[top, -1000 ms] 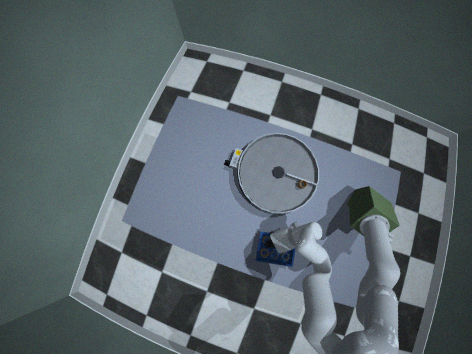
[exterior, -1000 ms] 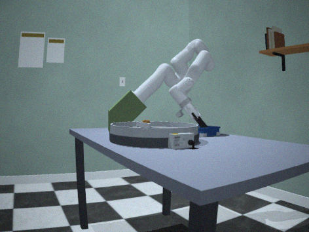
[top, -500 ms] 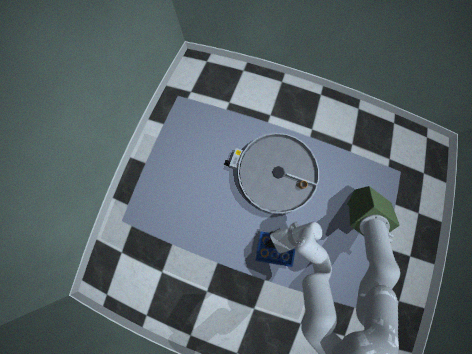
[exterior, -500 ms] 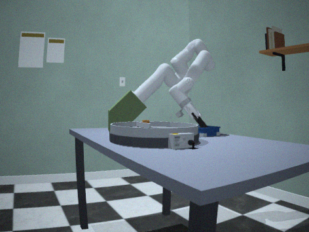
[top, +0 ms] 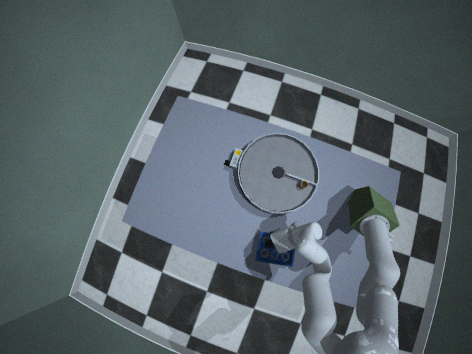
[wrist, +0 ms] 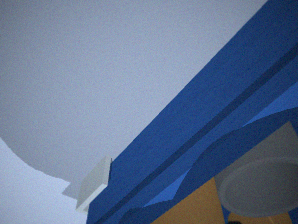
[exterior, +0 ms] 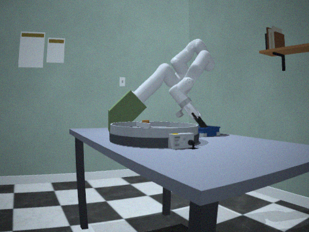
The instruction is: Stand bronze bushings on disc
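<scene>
The blue crate [top: 258, 259] [exterior: 212, 131] [wrist: 200, 135] stands on the table in front of the turntable. My gripper [top: 269, 242] [exterior: 201, 124] reaches down into its far left corner and is shut on a bronze bushing [wrist: 197, 207]; the fingers themselves are hidden in the wrist view. A steel bushing [wrist: 260, 185] lies right beside it in the crate. Other bushings [top: 275, 256] sit along the crate's front row. One bronze bushing [top: 306, 185] [exterior: 145, 121] stands upright on the grey disc [top: 260, 185] [exterior: 163, 124], near its rim and well away from the dark hub [top: 278, 172].
The turntable's control box [top: 234, 158] [exterior: 181, 140] [wrist: 95, 185] sticks out at the disc's left side. The arm's green base block [top: 372, 209] [exterior: 126, 109] stands at the table's right edge. A thin white line [top: 300, 178] runs from the hub to the rim.
</scene>
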Available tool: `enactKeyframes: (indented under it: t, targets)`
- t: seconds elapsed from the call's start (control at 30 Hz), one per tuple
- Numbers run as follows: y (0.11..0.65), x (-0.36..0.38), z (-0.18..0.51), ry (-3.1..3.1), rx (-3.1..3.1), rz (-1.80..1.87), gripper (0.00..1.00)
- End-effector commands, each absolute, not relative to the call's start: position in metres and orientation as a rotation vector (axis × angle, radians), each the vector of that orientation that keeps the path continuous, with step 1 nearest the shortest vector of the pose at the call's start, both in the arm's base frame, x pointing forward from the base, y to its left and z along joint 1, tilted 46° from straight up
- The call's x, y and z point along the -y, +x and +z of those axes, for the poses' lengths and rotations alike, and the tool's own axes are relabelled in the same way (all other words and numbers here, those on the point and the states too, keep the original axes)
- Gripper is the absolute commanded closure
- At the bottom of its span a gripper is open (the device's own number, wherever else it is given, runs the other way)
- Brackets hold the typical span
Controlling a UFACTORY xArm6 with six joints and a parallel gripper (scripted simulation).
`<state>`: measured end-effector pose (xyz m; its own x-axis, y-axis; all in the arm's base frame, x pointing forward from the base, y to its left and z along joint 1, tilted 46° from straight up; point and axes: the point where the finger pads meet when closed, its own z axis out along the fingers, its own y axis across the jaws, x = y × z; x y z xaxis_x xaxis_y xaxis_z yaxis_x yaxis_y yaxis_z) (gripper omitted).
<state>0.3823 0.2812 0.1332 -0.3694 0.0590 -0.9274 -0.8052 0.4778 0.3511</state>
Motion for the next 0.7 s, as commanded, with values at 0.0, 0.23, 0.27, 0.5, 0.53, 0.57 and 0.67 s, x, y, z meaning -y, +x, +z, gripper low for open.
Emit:
enactKeyframes:
  t: [0.0, 0.23, 0.27, 0.5, 0.53, 0.57, 0.67]
  targets:
    - [0.3826, -0.281, 0.1336, -0.643, -1.703, 1.058, 1.0]
    - [0.3826, -0.281, 0.1336, -0.643, -1.703, 1.058, 1.0]
    - [0.3826, -0.281, 0.1336, -0.643, -1.703, 1.058, 1.0]
    - [0.3824, -0.28, 0.1346, -0.643, -1.703, 1.058, 1.0]
    - [0.3823, -0.2794, 0.1353, -0.643, -1.703, 1.058, 1.0]
    - [0.3822, -0.2785, 0.1361, -0.643, -1.703, 1.058, 1.0]
    - [0.3814, -0.2744, 0.1402, -0.643, -1.703, 1.058, 1.0]
